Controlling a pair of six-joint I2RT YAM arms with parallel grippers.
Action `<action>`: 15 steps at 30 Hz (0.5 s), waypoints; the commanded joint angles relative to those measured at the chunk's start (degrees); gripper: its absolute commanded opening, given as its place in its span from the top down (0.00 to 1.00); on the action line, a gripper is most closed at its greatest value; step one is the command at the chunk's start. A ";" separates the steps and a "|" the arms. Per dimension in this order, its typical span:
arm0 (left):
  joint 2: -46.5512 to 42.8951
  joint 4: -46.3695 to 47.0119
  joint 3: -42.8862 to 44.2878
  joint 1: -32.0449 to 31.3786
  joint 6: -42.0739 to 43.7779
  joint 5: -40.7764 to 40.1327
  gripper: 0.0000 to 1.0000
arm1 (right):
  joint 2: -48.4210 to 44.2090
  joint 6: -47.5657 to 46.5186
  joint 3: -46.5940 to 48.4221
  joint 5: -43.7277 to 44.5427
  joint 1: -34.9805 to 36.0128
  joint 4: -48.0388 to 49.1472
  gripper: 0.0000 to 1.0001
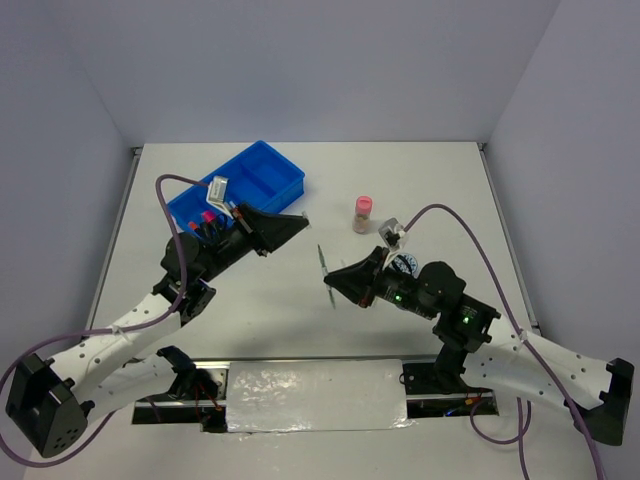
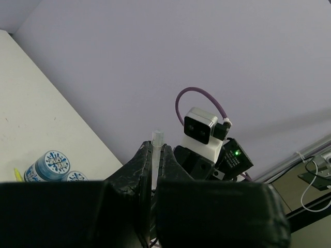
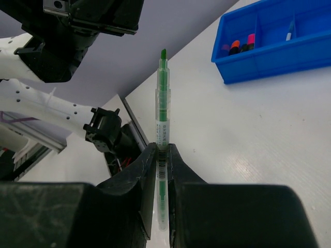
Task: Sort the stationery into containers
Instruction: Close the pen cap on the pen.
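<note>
The green-tipped clear plastic pen (image 3: 163, 124) was held mid-barrel in the right gripper (image 3: 162, 151), jaws pinched tight on it. It was lifted off the white table (image 1: 430, 190) between the two arms, well apart from the shallow bright blue plastic tray (image 1: 262, 165), so not yet sorted.

Task judged part-done. Black highlighters (image 1: 208, 222) were already laid in the tray's end compartment nearest the left arm. Orange and pink caps were shown; a third cap colour was not clear. A thin pale pen (image 3: 290, 32) was seen in another compartment.

Left out on the table:
- The pink-capped little bottle (image 1: 364, 213), upright, beyond the right gripper.
- Two round blue-white tubs (image 2: 49, 165), side by side, mostly covered by the right arm in the top view.
- A yellow tip (image 2: 18, 174), noted just beside the tubs. Likely another pen, but cut off by the left gripper's body.

At least four items were judged left, counting the held pen.

The left gripper (image 2: 155, 151) was placed by the tray's near corner, jaws narrow. A thin pale stick (image 2: 156, 140) was seen in the slit. It was gripped, and was not the other arm's pen seen through the gap. Part of the tray was hidden by the left arm in the top view, and that part's contents could not be made out.
</note>
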 commanded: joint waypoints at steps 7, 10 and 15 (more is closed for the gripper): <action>0.73 0.28 1.96 -0.62 2.26 4.79 1.00 | 2.45 -2.30 4.84 1.52 0.73 1.74 1.00; 1.00 -0.42 2.22 -0.71 2.87 5.59 1.00 | 2.97 -2.65 5.36 1.79 0.64 1.12 1.00; 0.74 -2.71 2.40 -0.97 5.24 5.50 1.00 | 2.89 -2.92 5.37 1.87 0.81 0.77 1.00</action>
